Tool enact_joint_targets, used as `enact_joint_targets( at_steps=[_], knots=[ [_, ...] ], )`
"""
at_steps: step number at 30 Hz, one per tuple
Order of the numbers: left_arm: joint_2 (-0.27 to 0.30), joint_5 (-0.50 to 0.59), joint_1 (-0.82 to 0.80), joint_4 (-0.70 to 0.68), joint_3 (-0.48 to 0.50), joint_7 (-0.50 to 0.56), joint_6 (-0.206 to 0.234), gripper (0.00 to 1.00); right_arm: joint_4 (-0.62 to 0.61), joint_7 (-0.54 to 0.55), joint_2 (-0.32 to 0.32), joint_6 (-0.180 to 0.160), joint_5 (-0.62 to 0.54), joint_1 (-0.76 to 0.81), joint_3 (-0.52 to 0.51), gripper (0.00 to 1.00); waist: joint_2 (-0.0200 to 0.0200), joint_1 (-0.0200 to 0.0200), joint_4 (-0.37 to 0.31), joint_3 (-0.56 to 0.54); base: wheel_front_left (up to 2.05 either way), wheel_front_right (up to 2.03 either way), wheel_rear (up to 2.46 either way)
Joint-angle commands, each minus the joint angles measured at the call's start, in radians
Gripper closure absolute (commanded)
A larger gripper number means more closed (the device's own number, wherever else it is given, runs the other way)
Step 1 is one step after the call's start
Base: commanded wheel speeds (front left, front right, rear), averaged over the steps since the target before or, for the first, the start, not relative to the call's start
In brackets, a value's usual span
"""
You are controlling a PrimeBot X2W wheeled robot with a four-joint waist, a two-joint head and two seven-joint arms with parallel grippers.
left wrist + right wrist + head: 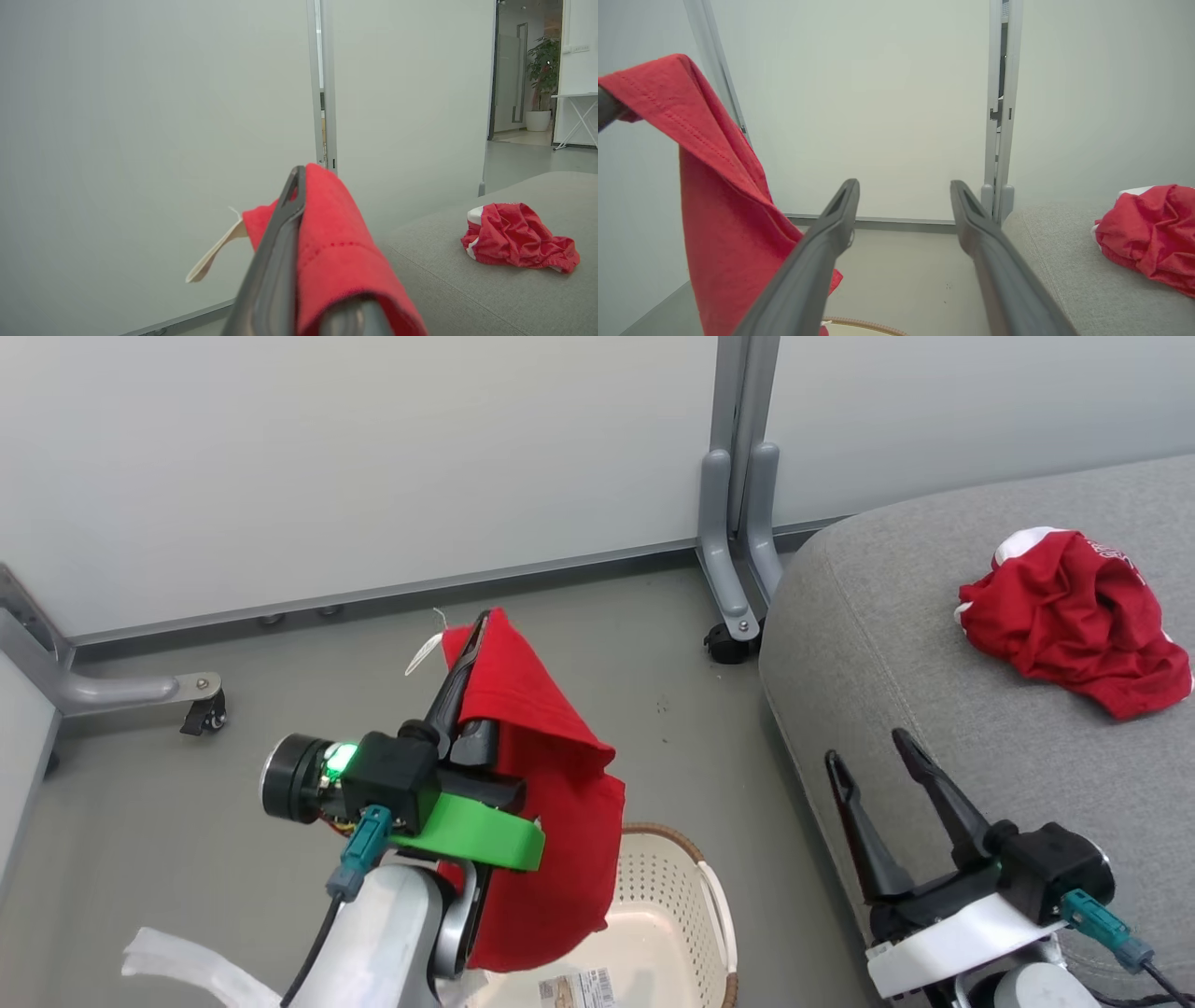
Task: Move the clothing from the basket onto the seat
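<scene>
Head view: grips a red garment [551, 775] in the left fingers [460, 672], pinched fully shut on a fold at its upper edge, tips pointing up and away. Holds it raised clear of the floor [187, 803], cloth draped over one finger and hanging down beside the wrist over the left part of the basket [686, 847]; cannot tell whether the lowest fold touches the rim. Has a small pale tag [422, 655] sticking out of the cloth just beside the fingertips. Basket on the floor near the seat's [887, 644] left edge, cream bottom in sight with a paper label [577, 987] on it. Holds the right fingers [945, 798] spread wide with nothing between them, above the seat's near edge, right of the basket. Finds a second red garment [1074, 616], crumpled, white at its trim, lying on the seat toward the far edge, back from the rounded corner and well apart from both sets of fingers.

Left wrist view: red cloth folded over one dark finger, clamped against the other, tag dangling to the left. Right wrist view: fingers parted, hanging garment to their left, brown basket rim just below.
</scene>
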Motion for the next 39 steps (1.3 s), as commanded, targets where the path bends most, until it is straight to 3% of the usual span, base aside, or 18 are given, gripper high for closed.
enact_joint_targets(
  at_steps=[1, 13, 18, 33, 34, 35, 36, 39],
  knots=[
    [-0.001, 0.002, -0.027, 0.004, -0.006, -0.004, -0.005, 1.00, -0.005, -0.003, -0.007, 0.000, 0.003, -0.012, 0.019, 0.00, 0.0000, 0.0001, -0.002, 0.003, 0.00, 0.00, 0.00],
    [-0.002, -0.042, -0.156, 0.022, -0.136, -0.004, -0.009, 1.00, -0.020, -0.003, -0.034, -0.001, -0.006, -0.156, 0.256, 0.00, 0.0000, 0.0001, 0.004, 0.061, 0.00, 0.00, 0.00],
    [-0.002, -0.065, -0.198, 0.035, -0.196, -0.004, 0.005, 1.00, -0.002, -0.003, -0.044, -0.001, -0.019, -0.253, 0.305, 0.00, 0.0000, 0.0001, 0.010, 0.086, 0.00, 0.00, 0.00],
    [-0.002, -0.199, -0.312, -0.010, -0.404, -0.004, 0.064, 1.00, 0.211, -0.003, 0.024, -0.001, -0.053, -0.339, 0.246, 0.00, 0.0000, 0.0001, 0.042, 0.110, 0.00, 0.00, 0.00],
    [-0.002, -0.204, -0.319, -0.005, -0.411, -0.004, 0.068, 1.00, 0.213, -0.003, 0.029, -0.001, -0.049, -0.338, 0.243, 0.31, 0.0000, 0.0001, 0.044, 0.112, 0.00, 0.00, 0.00],
    [-0.002, -0.206, -0.323, 0.003, -0.416, -0.004, 0.071, 1.00, 0.214, -0.003, 0.032, -0.001, -0.050, -0.338, 0.241, 0.70, 0.0000, 0.0001, 0.045, 0.113, 0.00, 0.00, 0.00],
    [-0.002, -0.204, -0.327, 0.015, -0.421, -0.004, 0.076, 1.00, 0.220, -0.003, 0.034, -0.001, -0.046, -0.336, 0.246, 1.00, 0.0000, 0.0001, 0.046, 0.114, 0.00, 0.00, 0.00],
    [-0.002, -0.204, -0.336, 0.059, -0.427, -0.003, 0.079, 1.00, 0.229, -0.003, 0.031, -0.001, -0.041, -0.335, 0.249, 1.00, 0.0000, 0.0001, 0.048, 0.118, 0.00, 0.00, 0.00]
  ],
)
